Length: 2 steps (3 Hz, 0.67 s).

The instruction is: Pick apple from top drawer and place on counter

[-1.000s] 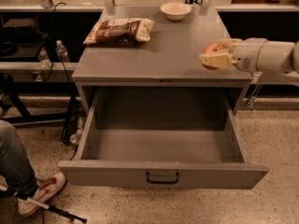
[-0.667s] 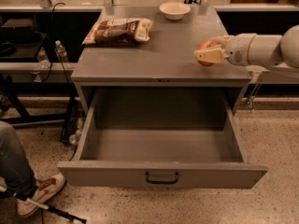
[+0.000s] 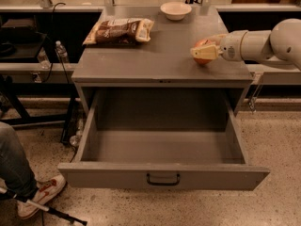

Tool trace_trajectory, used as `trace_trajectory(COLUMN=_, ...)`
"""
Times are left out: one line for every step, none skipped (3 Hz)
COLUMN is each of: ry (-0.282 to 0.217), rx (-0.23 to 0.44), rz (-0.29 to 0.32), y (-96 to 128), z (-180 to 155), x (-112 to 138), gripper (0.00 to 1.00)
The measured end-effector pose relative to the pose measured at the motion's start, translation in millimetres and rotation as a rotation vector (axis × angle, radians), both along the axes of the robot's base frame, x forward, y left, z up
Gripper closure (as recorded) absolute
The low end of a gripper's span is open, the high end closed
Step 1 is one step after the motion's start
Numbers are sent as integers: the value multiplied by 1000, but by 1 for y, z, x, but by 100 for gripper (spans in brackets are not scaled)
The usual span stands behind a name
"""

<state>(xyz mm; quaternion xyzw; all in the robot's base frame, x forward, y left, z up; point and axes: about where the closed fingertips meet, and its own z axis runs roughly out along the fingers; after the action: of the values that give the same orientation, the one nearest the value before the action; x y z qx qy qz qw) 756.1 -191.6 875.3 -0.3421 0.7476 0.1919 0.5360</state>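
Noted gripper [image 3: 203, 53] at right side of counter [image 3: 160, 55], opening around apple [image 3: 202, 45], at or just off the surface. Found top drawer [image 3: 117, 175] open. Judged placing step in hand; fingers already opening, judged to need to let apple go without a roll

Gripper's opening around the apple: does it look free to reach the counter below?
Probably yes. The gripper, opening around the apple, is right over bare counter; the snack bag and bowl lie well aside.
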Motion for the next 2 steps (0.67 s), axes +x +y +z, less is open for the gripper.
trace_trajectory(ry=28, rx=13, rz=-4, y=-1, z=-8, x=6, gripper=57)
trace_trajectory(ry=45, rx=22, rz=-5, y=-4, z=-13, x=8, gripper=34)
